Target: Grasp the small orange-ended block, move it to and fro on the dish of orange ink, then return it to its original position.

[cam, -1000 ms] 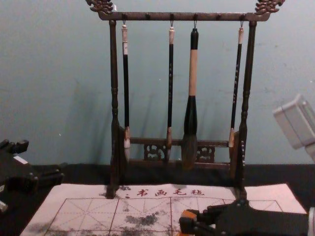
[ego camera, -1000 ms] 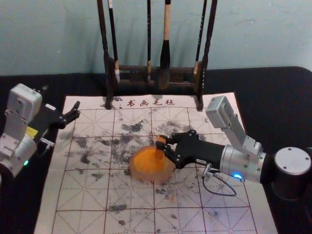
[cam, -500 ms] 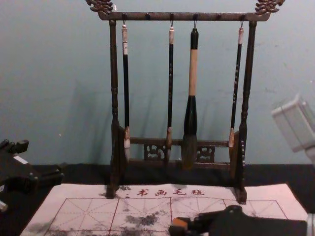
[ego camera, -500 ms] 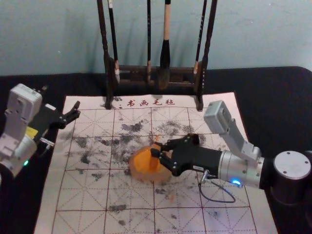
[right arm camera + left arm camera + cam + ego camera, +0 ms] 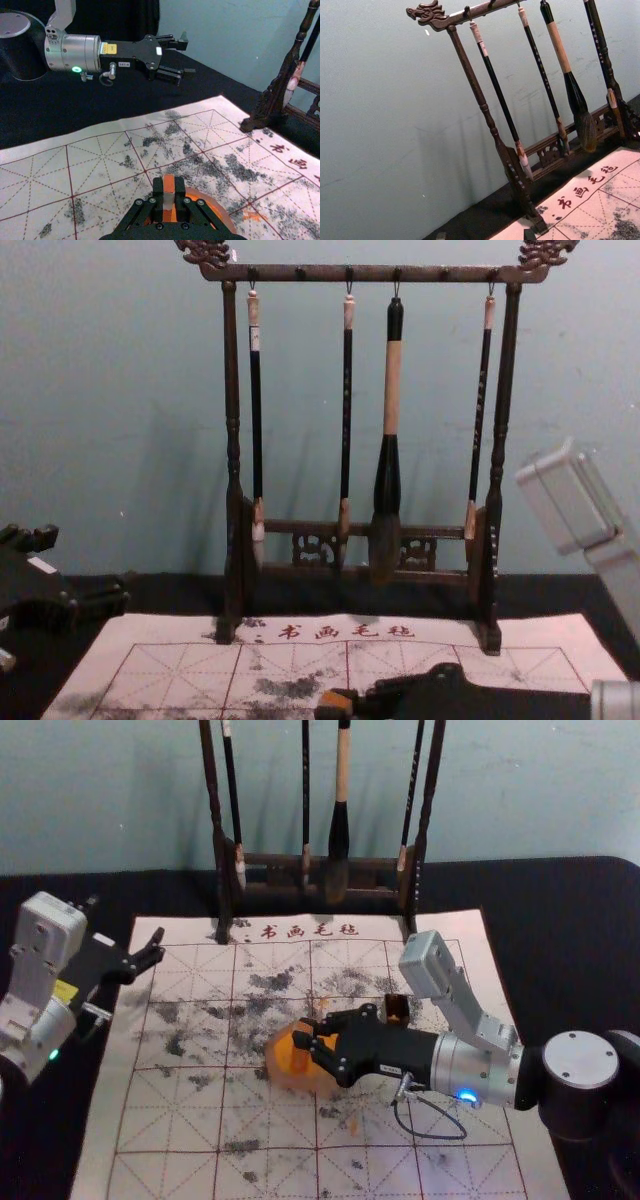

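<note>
My right claw (image 5: pixel 303 1032) pinches the squared, orange-ended block (image 5: pixel 169 186) over the round dish (image 5: pixel 277 1072); my left claw (image 5: pixel 156 947) hangs spread near the smudged cloth (image 5: pixel 170 1125)'s far left corner.

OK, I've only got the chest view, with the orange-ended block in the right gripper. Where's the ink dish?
Observer: In the head view, the dish is below the right gripper's fingertips, partly covered by that gripper.
Operator: How is the block held?
Observer: The right wrist view shows the block pinched between two fingers, with a pale band below its orange top.
Operator: Anything beside the gripper?
Observer: Yes, the head view shows a small dark object on the mat, just beyond it.
</note>
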You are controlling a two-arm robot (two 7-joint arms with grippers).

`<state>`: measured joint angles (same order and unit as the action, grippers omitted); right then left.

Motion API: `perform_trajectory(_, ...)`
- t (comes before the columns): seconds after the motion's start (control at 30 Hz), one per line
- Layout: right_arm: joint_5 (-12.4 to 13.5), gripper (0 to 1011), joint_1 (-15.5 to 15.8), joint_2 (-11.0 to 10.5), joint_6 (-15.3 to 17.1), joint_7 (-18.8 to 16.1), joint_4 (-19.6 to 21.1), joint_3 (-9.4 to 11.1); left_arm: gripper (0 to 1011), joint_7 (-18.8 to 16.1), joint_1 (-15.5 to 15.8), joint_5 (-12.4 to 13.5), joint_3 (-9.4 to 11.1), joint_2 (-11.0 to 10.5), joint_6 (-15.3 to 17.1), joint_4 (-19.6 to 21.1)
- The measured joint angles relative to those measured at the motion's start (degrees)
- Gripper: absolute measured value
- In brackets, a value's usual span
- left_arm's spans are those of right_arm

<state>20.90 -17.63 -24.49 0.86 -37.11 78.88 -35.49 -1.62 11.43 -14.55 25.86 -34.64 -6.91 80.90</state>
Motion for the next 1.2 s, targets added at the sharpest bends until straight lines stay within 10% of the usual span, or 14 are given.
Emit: perform_trajectory(1.2,-1.3,126,-2.3,2.2,-0.8,2.4,-3.9,1.4,1001,0.0,0.0,0.0,0.0,0.0,0.0,0.0)
